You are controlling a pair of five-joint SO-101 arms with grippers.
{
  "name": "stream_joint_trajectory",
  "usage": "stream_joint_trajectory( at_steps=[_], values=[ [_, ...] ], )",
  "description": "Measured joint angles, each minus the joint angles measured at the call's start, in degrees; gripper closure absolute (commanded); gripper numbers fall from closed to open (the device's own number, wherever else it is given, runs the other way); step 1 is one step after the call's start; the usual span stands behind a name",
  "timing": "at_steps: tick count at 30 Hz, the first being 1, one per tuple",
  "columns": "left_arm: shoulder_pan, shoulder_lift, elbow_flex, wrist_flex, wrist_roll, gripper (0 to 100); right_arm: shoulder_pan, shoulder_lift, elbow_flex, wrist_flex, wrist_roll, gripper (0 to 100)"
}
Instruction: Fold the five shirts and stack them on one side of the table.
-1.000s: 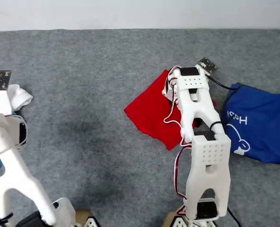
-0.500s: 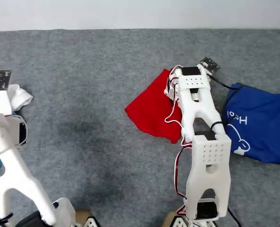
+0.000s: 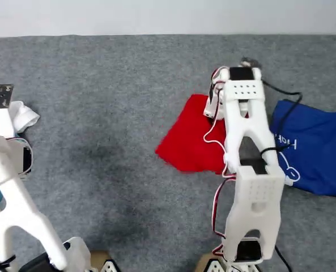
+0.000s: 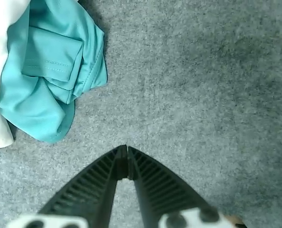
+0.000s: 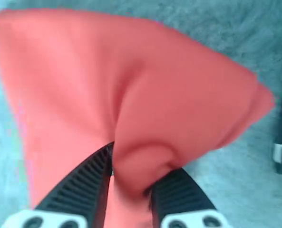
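At the far left of the grey tabletop [image 3: 100, 85], the left arm [image 3: 9, 215] stood along the edge, with a crumpled white shirt [image 3: 23, 116] lying just beside its wrist. In the left wrist view the same white shirt [image 4: 0, 57] touched a bunched teal shirt [image 4: 50, 71], whose folds and hems lay heaped on the carpet-like surface. The left hand [image 4: 127, 151] hung over bare grey tabletop near the teal shirt but apart from it. Its two ribbed black fingers were pressed together at the tips, and nothing was between them.

The middle of the tabletop lay between the two arms.

Right of centre, the red shirt [image 3: 190, 139] lay spread in a rough wedge, its far side running under the right arm [image 3: 252, 170], which stretched out over it from the near edge. In the right wrist view the right hand [image 5: 133, 166] was clamped on a pinched fold of the red shirt [image 5: 131, 85]. The cloth bulged out between the fingers [image 5: 83, 180] and fanned away from them over the grey surface.

Farthest right, the blue shirt [image 3: 315, 153] with white print lay rumpled near the right edge, just beside the red shirt and partly behind the right arm.
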Motion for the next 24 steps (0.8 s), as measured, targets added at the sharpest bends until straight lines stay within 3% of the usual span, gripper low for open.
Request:
stream_joint_trajectory(
  at_steps=[10,24],
  values=[
    [0.0,0.0,0.0,0.0,0.0,100,2.4,-14.1,0.0,6.6,15.0,99.0],
    [0.0,0.0,0.0,0.0,0.0,100,16.5,-21.2,0.0,6.8,26.3,99.1]
  ],
)
